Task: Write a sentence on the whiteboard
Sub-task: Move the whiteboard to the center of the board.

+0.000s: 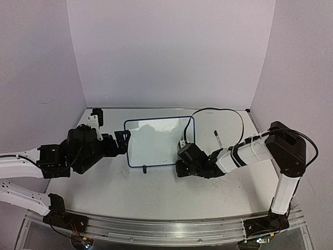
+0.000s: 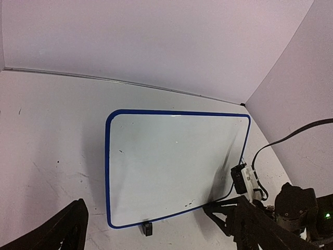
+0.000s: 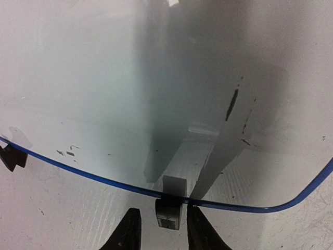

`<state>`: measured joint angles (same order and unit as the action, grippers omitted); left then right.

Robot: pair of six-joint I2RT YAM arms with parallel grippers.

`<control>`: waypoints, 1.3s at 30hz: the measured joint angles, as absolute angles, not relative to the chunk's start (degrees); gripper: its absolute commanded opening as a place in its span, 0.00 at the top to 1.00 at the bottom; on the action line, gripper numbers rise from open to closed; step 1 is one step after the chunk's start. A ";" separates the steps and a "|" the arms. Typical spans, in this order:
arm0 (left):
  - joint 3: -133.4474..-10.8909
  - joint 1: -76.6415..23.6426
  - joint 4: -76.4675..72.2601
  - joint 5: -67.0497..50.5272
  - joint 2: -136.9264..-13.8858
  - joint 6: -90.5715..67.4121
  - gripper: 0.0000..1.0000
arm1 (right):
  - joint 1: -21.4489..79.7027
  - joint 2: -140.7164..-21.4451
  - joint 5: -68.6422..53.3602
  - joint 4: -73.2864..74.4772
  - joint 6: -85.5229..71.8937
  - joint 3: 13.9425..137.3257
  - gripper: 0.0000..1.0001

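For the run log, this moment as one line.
whiteboard no writing | left pincer open at left edge | right pincer open, straddling clip foot | marker on table

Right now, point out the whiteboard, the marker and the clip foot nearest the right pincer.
whiteboard (image 2: pixel 177 161): left wrist view, bare middle of its white face.
marker (image 1: pixel 217 139): top external view, middle of its barrel.
clip foot (image 3: pixel 168 213): right wrist view, its dark front face below the blue rim.
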<state>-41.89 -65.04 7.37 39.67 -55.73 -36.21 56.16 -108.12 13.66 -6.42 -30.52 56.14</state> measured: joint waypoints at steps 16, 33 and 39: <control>-42.60 -65.02 8.13 40.71 -55.21 -37.98 0.01 | 56.23 -111.40 18.18 -4.68 -30.93 59.33 0.87; -44.36 -65.02 8.98 40.65 -59.54 -37.97 0.01 | 55.62 -102.78 21.48 -5.20 -28.74 47.87 0.83; -45.42 -65.04 8.76 40.56 -61.71 -37.44 0.01 | 55.58 -101.40 21.45 -5.45 -27.23 46.76 0.40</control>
